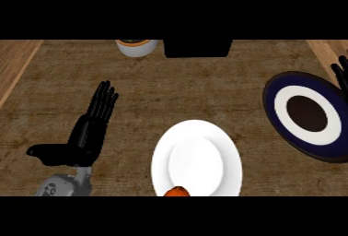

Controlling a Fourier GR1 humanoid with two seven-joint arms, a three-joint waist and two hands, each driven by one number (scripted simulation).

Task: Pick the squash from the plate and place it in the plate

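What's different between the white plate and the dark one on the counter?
The white plate is plain; the dark plate has a blue rim, white ring and dark centre. The white plate carries the orange squash at its near edge; the dark plate carries nothing. Both are round.

Soft, even light of moderate brightness falls on the brown counter (176,87). Its mottled top keeps much the same tone from side to side, while the wooden strips (14,64) along its edges read a shade paler. The white plate (197,138) is the brightest surface, close to washed out, with only faint grey shading marking its well. The black left hand (88,133) catches almost no highlight, so its palm shows as a flat dark mass. The dark blue plate (272,99) has a rim that sinks into dim tones near the view's right edge. Both plates look stretched taller than wide.
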